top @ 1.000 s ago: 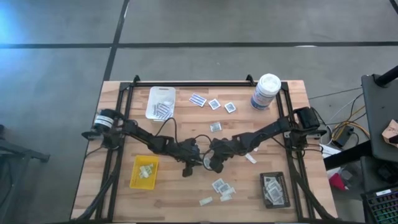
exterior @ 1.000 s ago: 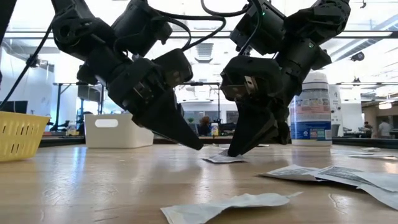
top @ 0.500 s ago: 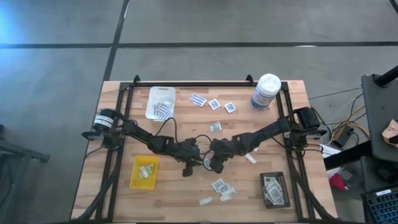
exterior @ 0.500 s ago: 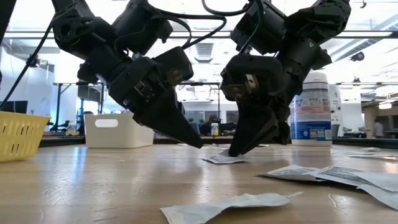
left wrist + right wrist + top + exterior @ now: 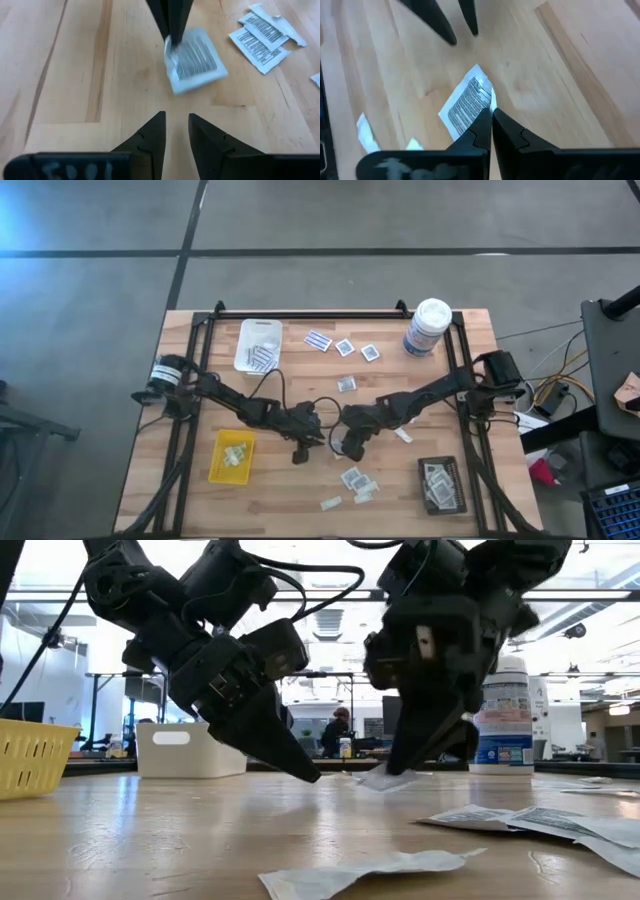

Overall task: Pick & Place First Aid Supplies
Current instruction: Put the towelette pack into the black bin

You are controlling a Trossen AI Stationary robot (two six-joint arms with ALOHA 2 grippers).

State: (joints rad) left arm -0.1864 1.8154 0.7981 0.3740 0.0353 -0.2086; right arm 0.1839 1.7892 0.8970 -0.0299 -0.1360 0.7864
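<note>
**A:** Where is the right gripper (image 5: 491, 117), and what is it doing?

**B:** Near the middle of the wooden slatted table (image 5: 300, 495), facing the left gripper (image 5: 176, 131). Its two dark fingers are pinched together on the edge of a small flat white packet with grey printed lines (image 5: 467, 102). In the low view that packet (image 5: 383, 778) hangs from the fingertips, just off the wood, tilted.

**A:** And the left gripper?

**B:** It sits just beside the right one, tips pointing at the same packet (image 5: 194, 60). Its fingers stand apart with a narrow gap, and nothing is between them. They do not touch the packet.

**A:** Where are the rest of the supplies?

**B:** A loose cluster of similar white packets (image 5: 356, 482) lies on the table nearer the front edge, close to the right gripper. A blue-and-white striped strip (image 5: 319, 340) and two small white squares with dark centres (image 5: 357, 349) lie near the far edge. One more packet (image 5: 346, 384) lies alone between those and the grippers.

**A:** And the containers?

**B:** A white rectangular tray (image 5: 258, 345) at the far left holds a few strips. A yellow mesh-sided tray (image 5: 231, 457) sits at the near left with pale pieces inside. A black rectangular tray (image 5: 441, 485) at the near right holds dark-centred squares. A tall white canister with a blue label (image 5: 428, 328) stands at the far right corner.
</note>
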